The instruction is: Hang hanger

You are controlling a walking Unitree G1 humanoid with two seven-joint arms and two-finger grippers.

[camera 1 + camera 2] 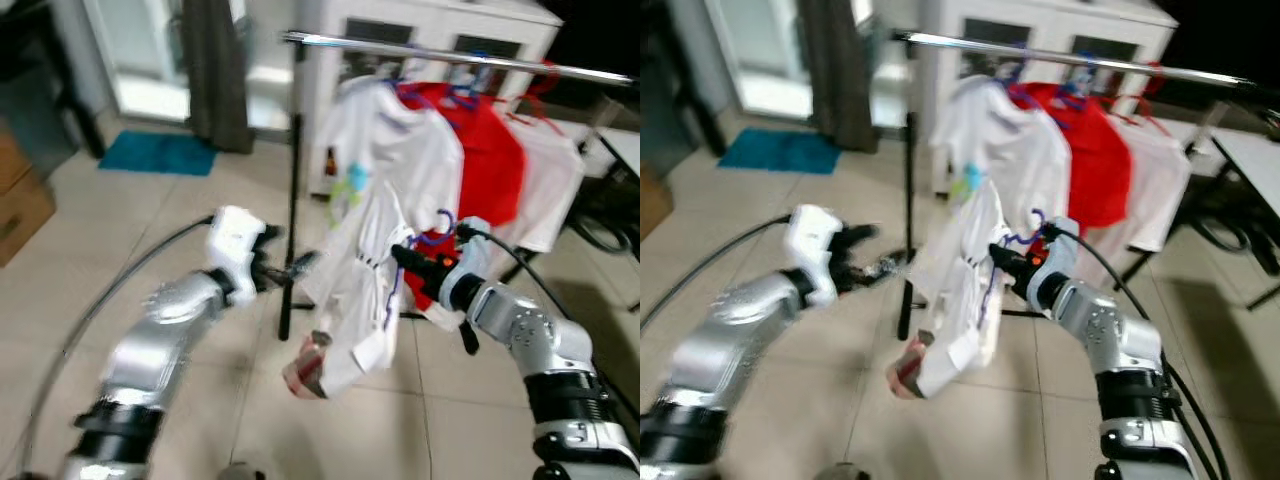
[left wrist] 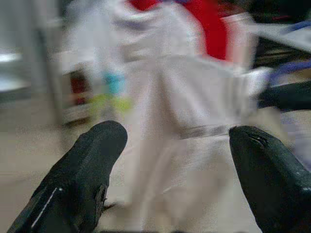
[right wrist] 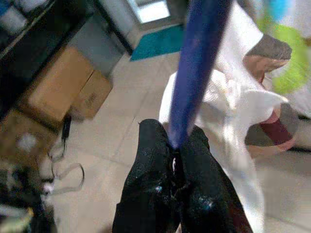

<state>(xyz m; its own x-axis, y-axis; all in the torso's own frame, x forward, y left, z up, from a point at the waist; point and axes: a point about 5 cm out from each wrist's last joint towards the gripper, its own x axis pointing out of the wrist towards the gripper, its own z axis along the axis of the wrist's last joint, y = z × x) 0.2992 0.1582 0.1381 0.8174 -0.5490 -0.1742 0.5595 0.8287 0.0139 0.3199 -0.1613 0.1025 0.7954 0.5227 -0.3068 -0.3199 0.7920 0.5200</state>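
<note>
A white shirt [image 1: 360, 290] hangs on a purple hanger [image 1: 440, 228] below the silver rail [image 1: 450, 55]. My right gripper [image 1: 405, 256] is shut on the hanger; in the right wrist view its fingers [image 3: 167, 184] pinch the purple bar [image 3: 194, 68]. To the left of the shirt my left gripper [image 1: 295, 268] is open, a short way from the cloth. The left wrist view has both black fingers [image 2: 82, 170] spread with the white shirt [image 2: 189, 121] ahead of them.
A white shirt [image 1: 390, 140], a red shirt [image 1: 480, 160] and another white one [image 1: 550, 180] hang on the rail. The rack's black post [image 1: 292, 200] stands just behind my left gripper. A white cabinet [image 1: 440, 30] is behind, a teal mat [image 1: 160, 152] on the tiled floor.
</note>
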